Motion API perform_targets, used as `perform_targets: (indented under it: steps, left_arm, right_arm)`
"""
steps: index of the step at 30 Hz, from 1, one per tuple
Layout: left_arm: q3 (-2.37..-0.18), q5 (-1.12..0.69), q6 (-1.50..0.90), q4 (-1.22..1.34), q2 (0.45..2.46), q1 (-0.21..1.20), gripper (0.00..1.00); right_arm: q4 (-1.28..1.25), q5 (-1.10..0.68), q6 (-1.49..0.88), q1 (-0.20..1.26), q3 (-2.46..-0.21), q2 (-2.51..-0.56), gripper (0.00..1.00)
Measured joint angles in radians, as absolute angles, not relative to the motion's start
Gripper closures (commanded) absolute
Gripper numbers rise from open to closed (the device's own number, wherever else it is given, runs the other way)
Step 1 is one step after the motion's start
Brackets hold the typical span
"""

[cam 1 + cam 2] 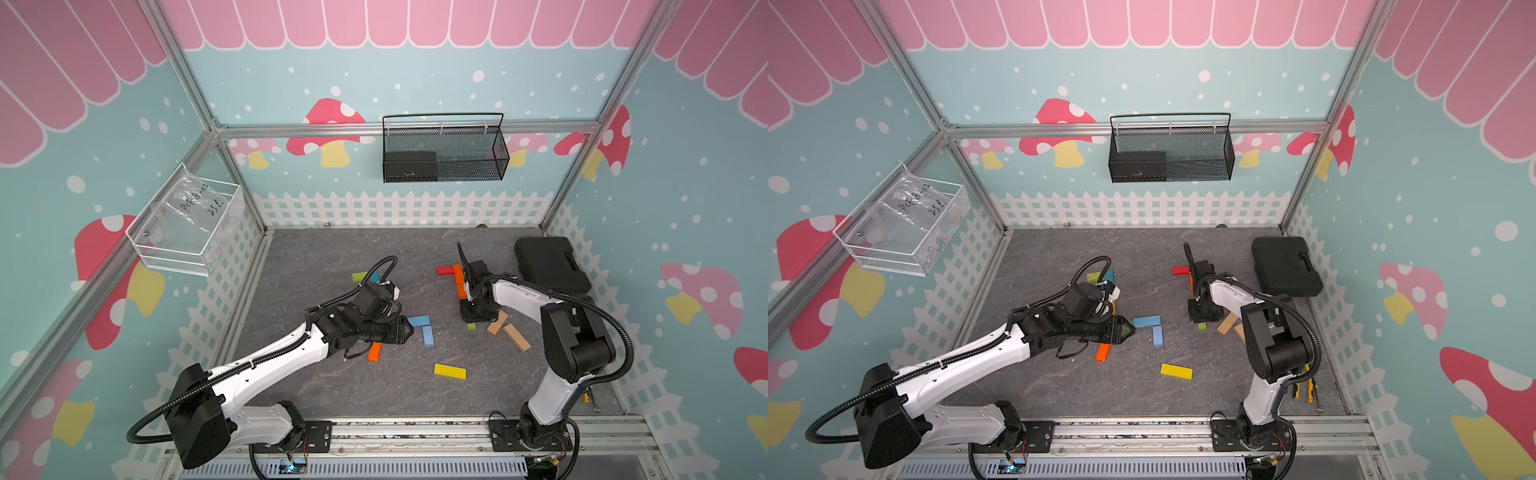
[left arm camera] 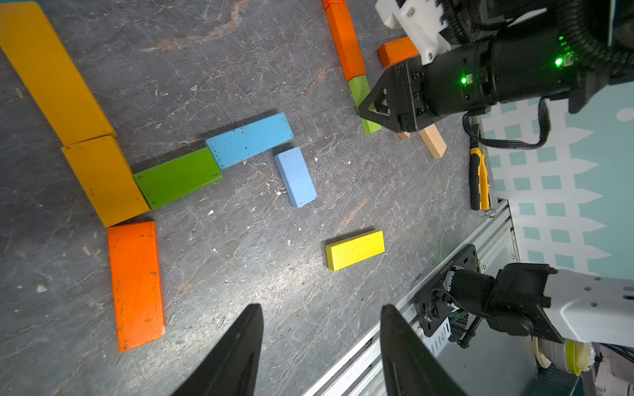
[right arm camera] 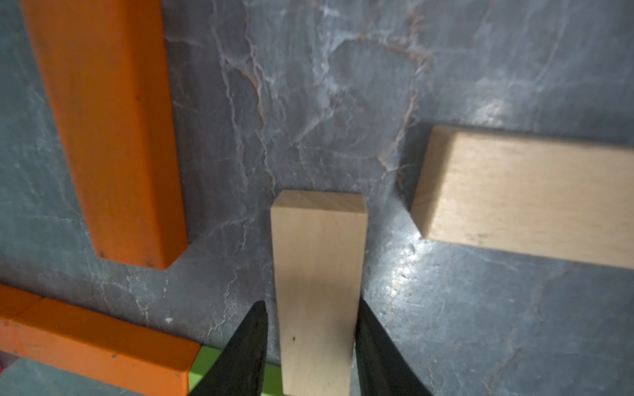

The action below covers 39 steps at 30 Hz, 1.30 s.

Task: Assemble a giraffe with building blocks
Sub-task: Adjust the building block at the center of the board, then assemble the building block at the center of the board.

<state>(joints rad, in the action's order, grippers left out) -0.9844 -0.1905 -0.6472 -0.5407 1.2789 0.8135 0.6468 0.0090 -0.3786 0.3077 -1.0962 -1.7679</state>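
I list one tan block between right gripper's parted fingers, second tan block, two blue blocks, one yellow block, left gripper parted, empty, grey marbled floor, mushroom walls.

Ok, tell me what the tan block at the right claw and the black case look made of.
Tan block: apparently bare wood, unpainted and matte; faint grain shows along its face. Black case: probably moulded plastic with a dull sheen; rounded corners and what looks like a handle formed into the shell.
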Motion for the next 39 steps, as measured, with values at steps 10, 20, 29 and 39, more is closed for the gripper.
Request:
perform_targets:
  steps: [10, 20, 29, 39]
  left_arm:
    - [-0.984, -0.191, -0.647, -0.542, 1.279, 0.813, 0.41]
    - [-0.999, -0.206, -0.635, -0.542, 1.301, 0.817, 0.41]
    - [-1.039, -0.233, -0.611, -0.53, 1.375, 0.858, 0.41]
    - [-1.039, -0.24, -0.583, -0.526, 1.378, 0.858, 0.41]
  right_arm:
    - [0.678, 0.021, -0.386, 0.308, -1.138, -1.735, 0.39]
    - [0.714, 0.106, -0.452, 0.187, -1.177, -1.579, 0.38]
    - [0.71, 0.115, -0.562, 0.12, -1.144, -1.603, 0.4]
    - [0.715, 0.113, -0.725, 0.12, -0.991, -1.576, 0.42]
